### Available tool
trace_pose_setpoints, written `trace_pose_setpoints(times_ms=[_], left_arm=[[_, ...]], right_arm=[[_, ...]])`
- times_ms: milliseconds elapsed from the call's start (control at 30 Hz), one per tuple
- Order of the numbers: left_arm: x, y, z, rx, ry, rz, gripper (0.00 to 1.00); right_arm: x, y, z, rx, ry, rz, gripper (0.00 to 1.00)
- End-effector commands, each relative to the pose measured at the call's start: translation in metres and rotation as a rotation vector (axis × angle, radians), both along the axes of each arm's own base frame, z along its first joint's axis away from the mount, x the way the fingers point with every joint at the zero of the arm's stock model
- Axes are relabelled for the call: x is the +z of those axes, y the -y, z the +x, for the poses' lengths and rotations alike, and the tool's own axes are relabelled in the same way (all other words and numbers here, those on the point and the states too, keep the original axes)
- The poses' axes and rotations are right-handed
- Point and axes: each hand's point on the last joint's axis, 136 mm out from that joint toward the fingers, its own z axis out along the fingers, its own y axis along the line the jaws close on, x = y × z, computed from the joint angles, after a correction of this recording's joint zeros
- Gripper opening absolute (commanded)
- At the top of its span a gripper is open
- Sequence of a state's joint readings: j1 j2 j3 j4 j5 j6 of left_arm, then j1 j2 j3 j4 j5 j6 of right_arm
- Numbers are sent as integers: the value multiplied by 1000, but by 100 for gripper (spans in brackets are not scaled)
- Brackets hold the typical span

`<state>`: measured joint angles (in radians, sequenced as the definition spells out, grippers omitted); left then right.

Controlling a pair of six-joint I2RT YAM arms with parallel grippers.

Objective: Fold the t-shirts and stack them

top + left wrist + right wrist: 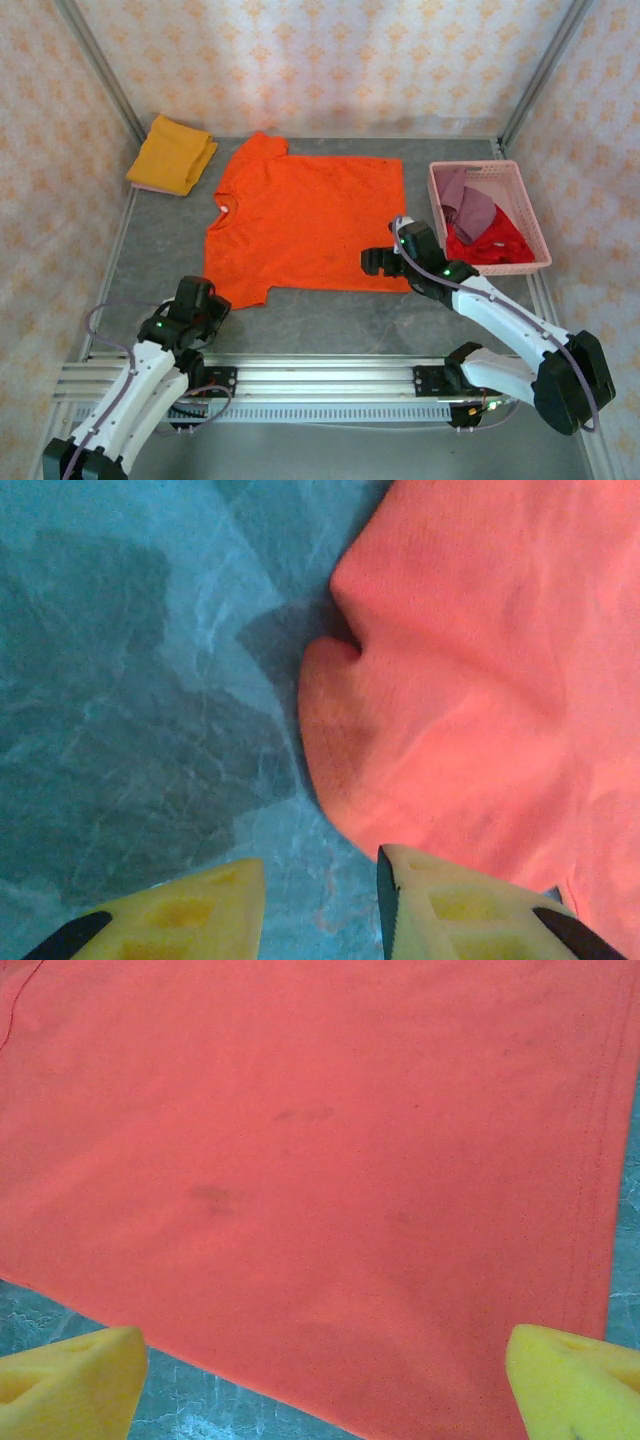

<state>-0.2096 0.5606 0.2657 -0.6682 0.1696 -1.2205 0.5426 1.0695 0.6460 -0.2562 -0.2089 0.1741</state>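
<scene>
- Reaching forward low, the left arm sets the left gripper (204, 297) at the orange t-shirt's (305, 220) near sleeve, jaws partway apart over bare surface, clamping nothing.
- Right arm bent inward; right gripper (376, 262) spread wide at the shirt's near hem corner, released.
- Surface (330, 322): grey, marbled, with patterned peach walls (330, 60) around it.
- Orange t-shirt: flat, centre, collar to the left, faintly stained.
- Mustard t-shirt (172, 153): folded, far left corner.
- Mauve t-shirt (470, 205) and red t-shirt (495, 242): crumpled in the pink basket (533, 212) at right.
</scene>
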Motion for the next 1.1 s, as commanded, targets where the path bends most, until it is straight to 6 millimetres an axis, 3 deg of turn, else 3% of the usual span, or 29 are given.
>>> trace_pose_setpoints(times_ms=[0, 200, 433, 833, 900, 1000, 1067], left_arm=[[6, -10, 15, 39, 42, 58, 36], [4, -17, 27, 50, 52, 115, 38], [14, -9, 48, 35, 92, 92, 39], [9, -14, 57, 36, 85, 134, 38], [7, -14, 57, 36, 83, 133, 29], [7, -15, 56, 36, 83, 138, 4], [7, -15, 55, 32, 80, 144, 0]], right_arm=[[-1, 3, -1, -9, -7, -19, 93], [-4, 4, -2, -15, -15, -21, 92], [-7, 1, -2, -10, -24, -14, 92], [-10, 0, -4, -7, -35, -6, 92], [-10, 1, -3, -20, -39, -4, 91], [-8, 8, -2, -85, -46, 5, 89], [-9, 18, -2, -162, -56, 7, 88]])
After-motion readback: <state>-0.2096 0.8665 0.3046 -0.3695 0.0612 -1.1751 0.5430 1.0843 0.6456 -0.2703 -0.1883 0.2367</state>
